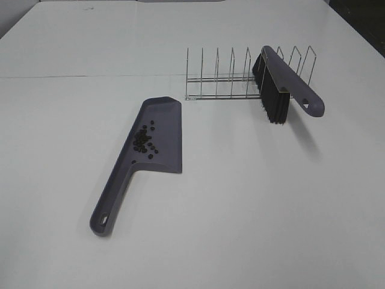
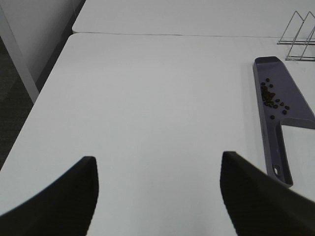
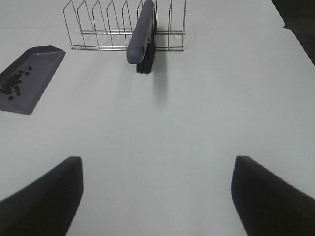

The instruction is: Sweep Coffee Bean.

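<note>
Nearest the cameras, the left gripper (image 2: 157, 196) and the right gripper (image 3: 157, 196) are hovering over bare white surface (image 1: 252, 229), each with its dark fingers (image 2: 59, 196) spread wide and grasping nothing; the right one's fingers (image 3: 44, 196) are showing the same broad gap. A wide stretch of clear surface is lying between both grippers and the objects beyond.

Further out, the purple-grey dustpan (image 1: 165, 135) is lying flat, its handle pointing toward the near edge and ending in a hanging hole, its open lip facing the right side. The coffee beans (image 1: 144, 139) are sitting inside the pan in a loose cluster along its left wall, with a few strays just beside the group; none are visible on the surface around it.

Beyond the pan, just past its far corner, a wire rack (image 1: 228, 81) is standing upright. A brush (image 1: 283, 84) with black bristles and a purple-grey handle is leaning in the rack's right end, the handle jutting out toward the near right.

The surface's left edge is dropping away to dark floor in the left wrist view, and a seam is crossing it behind the rack. No writing or labels are readable anywhere.
</note>
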Controlling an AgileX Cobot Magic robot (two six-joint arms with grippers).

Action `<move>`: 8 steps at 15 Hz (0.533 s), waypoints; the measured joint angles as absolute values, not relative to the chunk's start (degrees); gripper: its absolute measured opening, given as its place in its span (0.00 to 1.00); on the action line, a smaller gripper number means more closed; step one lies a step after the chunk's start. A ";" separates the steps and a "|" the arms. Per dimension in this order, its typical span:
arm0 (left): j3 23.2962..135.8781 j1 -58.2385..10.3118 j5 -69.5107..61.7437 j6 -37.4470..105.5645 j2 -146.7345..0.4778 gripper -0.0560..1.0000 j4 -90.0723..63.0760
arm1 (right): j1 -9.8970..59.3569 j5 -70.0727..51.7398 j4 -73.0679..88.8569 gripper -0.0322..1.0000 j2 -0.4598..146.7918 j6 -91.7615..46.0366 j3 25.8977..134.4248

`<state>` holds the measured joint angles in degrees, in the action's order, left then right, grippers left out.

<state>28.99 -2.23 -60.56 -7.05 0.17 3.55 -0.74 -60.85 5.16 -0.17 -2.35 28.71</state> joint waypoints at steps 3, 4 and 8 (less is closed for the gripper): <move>28.99 -2.23 -60.56 -6.99 0.17 0.68 3.61 | -0.74 -60.85 5.16 0.73 -0.17 -2.35 28.71; 28.99 -2.23 -60.56 -6.99 0.17 0.68 3.61 | -0.74 -60.85 5.16 0.73 -0.17 -2.35 28.71; 28.99 -2.23 -60.56 -6.88 0.17 0.68 3.61 | -0.74 -60.85 5.16 0.73 -0.17 -2.35 28.71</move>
